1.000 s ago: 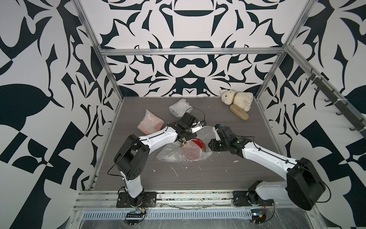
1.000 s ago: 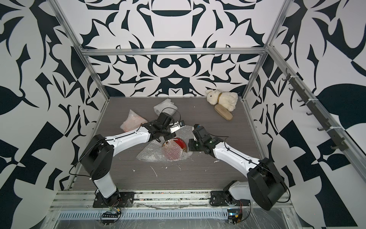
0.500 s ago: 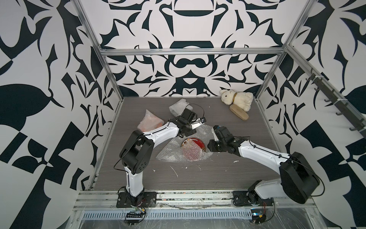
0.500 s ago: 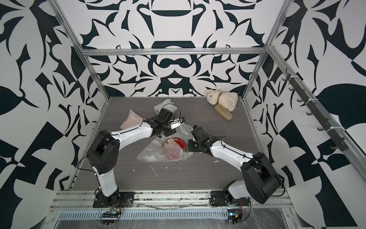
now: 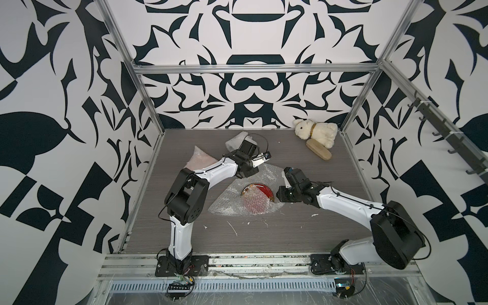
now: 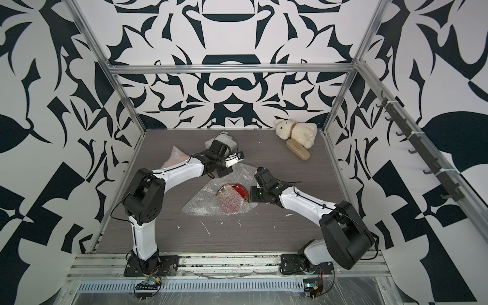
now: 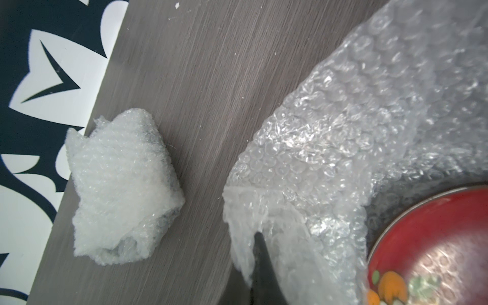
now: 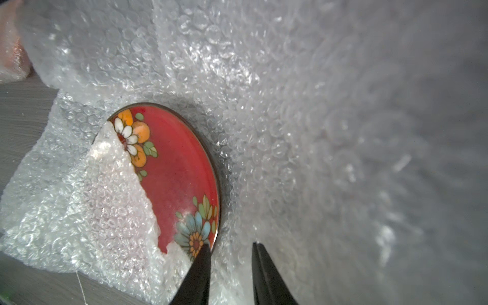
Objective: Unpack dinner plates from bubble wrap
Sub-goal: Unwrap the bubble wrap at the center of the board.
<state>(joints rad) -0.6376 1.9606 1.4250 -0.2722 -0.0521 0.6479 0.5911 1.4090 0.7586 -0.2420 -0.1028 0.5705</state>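
Note:
A dark red dinner plate (image 5: 260,190) (image 6: 237,188) (image 8: 174,169) with painted flowers lies mid-table on an opened bubble wrap (image 5: 228,202) (image 6: 200,204) sheet. A flap of the sheet covers the plate's near half. My left gripper (image 5: 256,171) (image 6: 226,171) (image 7: 260,235) is shut on the sheet's far corner, behind the plate. My right gripper (image 5: 278,194) (image 6: 250,196) (image 8: 229,247) stands open at the plate's right rim, one finger over the blue flower and the other on the wrap outside the rim.
Two wrapped bundles lie at the back left: a pinkish-orange one (image 5: 200,159) (image 6: 175,157) and a whitish one (image 5: 235,140) (image 7: 121,184), partly behind my left arm. A white plush rabbit (image 5: 317,132) and a tan brush (image 5: 318,153) sit in the back right corner.
My left gripper has drawn back toward the rear wall with the wrap corner in it, baring more of the red plate. The right gripper has barely moved at the plate's rim.

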